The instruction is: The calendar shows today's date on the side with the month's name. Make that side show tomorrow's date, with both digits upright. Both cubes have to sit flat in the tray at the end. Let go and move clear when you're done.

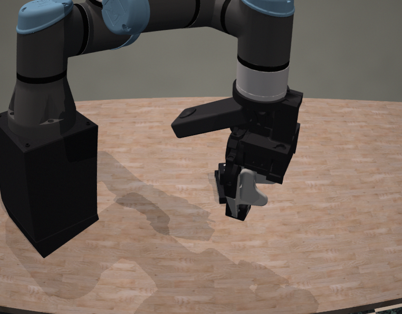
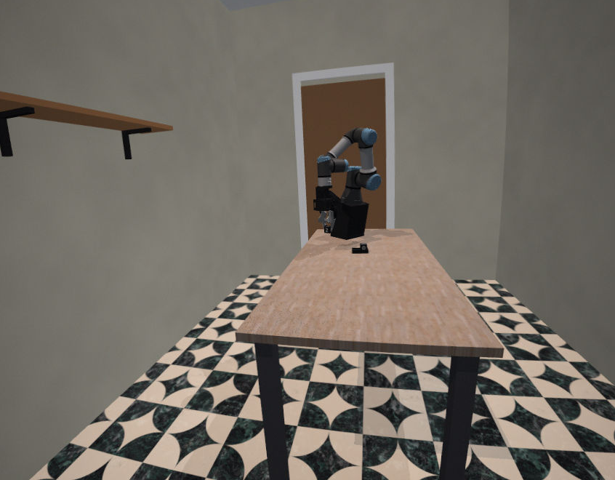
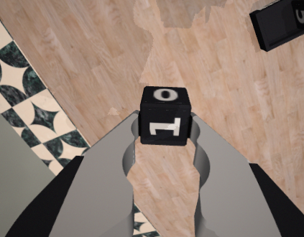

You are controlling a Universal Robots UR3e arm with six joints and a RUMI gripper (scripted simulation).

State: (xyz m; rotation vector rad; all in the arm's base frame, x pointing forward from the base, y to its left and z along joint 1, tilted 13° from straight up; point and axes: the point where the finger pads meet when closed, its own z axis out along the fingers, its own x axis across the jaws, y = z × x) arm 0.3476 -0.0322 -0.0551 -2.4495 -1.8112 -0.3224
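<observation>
My gripper (image 1: 238, 207) (image 2: 326, 227) (image 3: 164, 113) is shut on a black cube (image 3: 166, 108) (image 2: 327, 230) and holds it above the table. In the wrist view its face towards the camera has a white 1 lying sideways, and the adjoining face has a 0. In the exterior view a small digit like a 2 shows on it. The black tray (image 1: 220, 192) (image 2: 356, 251) (image 3: 259, 31) stands on the table, away from the held cube. The other cube (image 2: 363, 246) (image 3: 303, 14) is in the tray, with a 5 partly cut off in the wrist view. The month's name is not visible.
The arm's black base block (image 1: 61, 188) (image 2: 350, 220) stands on the wooden table (image 1: 340, 206) (image 2: 376, 299). In the wrist view the table's edge and the tiled floor (image 3: 15, 70) lie at the left. A wall shelf (image 2: 83, 116) is far off at the left in the exterior view.
</observation>
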